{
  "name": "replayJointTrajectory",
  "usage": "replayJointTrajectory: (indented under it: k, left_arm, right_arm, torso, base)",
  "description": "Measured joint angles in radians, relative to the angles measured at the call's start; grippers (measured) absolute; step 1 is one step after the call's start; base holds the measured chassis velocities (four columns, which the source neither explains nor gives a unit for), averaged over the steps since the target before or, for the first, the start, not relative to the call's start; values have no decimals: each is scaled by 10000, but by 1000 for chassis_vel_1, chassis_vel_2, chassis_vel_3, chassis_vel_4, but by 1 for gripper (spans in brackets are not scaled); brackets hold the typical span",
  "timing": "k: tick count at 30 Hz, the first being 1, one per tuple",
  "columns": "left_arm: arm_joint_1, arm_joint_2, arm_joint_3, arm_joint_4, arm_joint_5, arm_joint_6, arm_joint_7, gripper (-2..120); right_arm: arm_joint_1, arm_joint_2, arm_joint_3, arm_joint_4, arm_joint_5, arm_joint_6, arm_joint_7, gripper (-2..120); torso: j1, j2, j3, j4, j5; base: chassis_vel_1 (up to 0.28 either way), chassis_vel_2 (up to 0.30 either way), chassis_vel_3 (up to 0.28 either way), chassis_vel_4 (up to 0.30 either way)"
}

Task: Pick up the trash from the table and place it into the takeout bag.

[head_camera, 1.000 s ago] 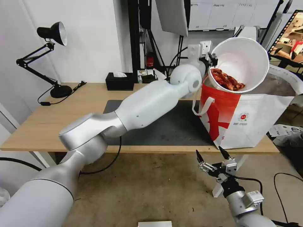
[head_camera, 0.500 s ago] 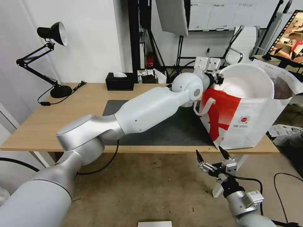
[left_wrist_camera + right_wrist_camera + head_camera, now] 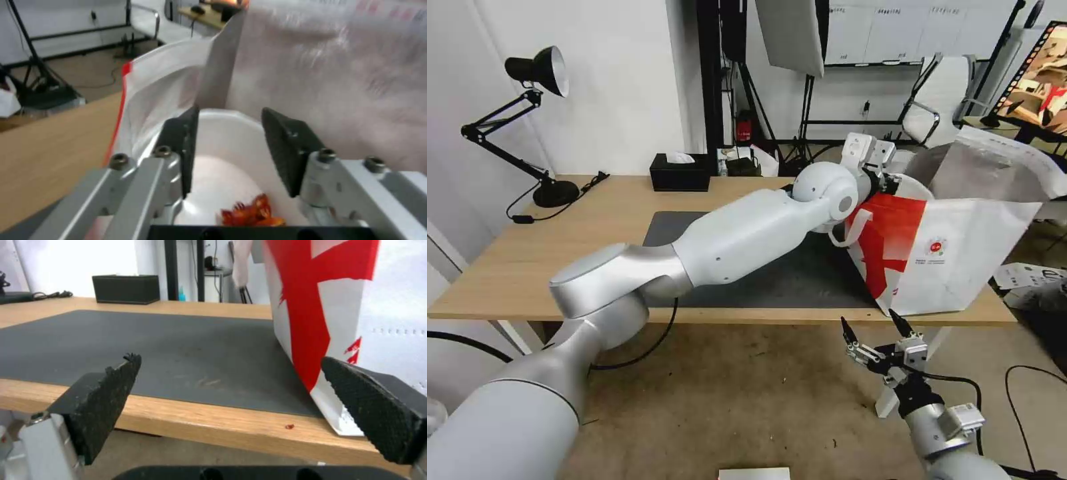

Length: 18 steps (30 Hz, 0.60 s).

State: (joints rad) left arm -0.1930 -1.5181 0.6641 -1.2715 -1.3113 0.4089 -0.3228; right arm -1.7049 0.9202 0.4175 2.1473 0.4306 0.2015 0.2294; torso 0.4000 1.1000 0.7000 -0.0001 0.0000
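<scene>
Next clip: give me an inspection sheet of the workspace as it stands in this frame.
Surface: table with dark mat; a small red scrap near its front edge.
Job's things: white bowl with red scraps, inside the takeout bag.
Clutter: black tissue box, desk lamp.
Grippers: left gripper at the bowl's rim, fingers apart; right gripper open, in front of the table edge.
Cables: lamp cord on the table; floor cable.
Surroundings: chair, stands behind.

Head looks down; wrists close on takeout bag [image 3: 960, 253].
</scene>
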Motion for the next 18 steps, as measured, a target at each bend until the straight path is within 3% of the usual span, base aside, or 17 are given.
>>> replayJointTrajectory:
  k: [1, 4, 7, 8, 10, 12, 14, 18]
  left_arm:
    - [0, 0, 0, 0, 0, 0, 0, 49]
    - [111, 821, -424, -1385, -126, -411, -418, 64]
    - [210, 1308, -602, -1996, -134, -542, -611, 69]
    - [494, 2080, -885, -2848, -94, -832, -902, 79]
    - [657, 2440, -1032, -3196, -28, -939, -1002, 82]
    - [1694, 3827, -1778, -4516, 667, -1360, -1206, 93]
    - [2003, 4156, -1987, -4825, 867, -1450, -1232, 95]
    - [5123, 6661, -4275, -7008, 2594, -1864, -1239, 100]
  right_arm:
    - [0, 0, 0, 0, 0, 0, 0, 100]
    - [0, 0, 0, 0, 0, 0, 0, 100]
    - [-1, 0, 0, -1, 0, 0, 2, 100]
    - [0, 0, 0, 1, 0, 0, -2, 100]
    - [0, 1, 0, 0, 0, 0, -1, 100]
    - [1, 0, 0, 1, 0, 0, -1, 100]
    - [0, 1, 0, 1, 0, 0, 0, 100]
    - [0, 0, 0, 0, 1, 0, -1, 100]
  torso:
    - [0, 0, 0, 0, 0]
    - [-1, 0, -1, -3, -1]
    - [-1, 1, -1, -1, -2]
    - [-1, 1, -1, 5, -6]
    - [0, 0, -1, -1, -5]
    - [0, 0, -1, 0, -6]
    - [0, 0, 0, -2, -6]
    - [-1, 2, -1, 6, -9]
  base:
    - [0, 0, 0, 0]
    - [0, 0, 0, 0]
    - [0, 0, 0, 0]
    - [0, 0, 0, 0]
    - [0, 0, 0, 0]
    - [0, 0, 0, 0]
    - [0, 0, 0, 0]
    - [0, 0, 0, 0]
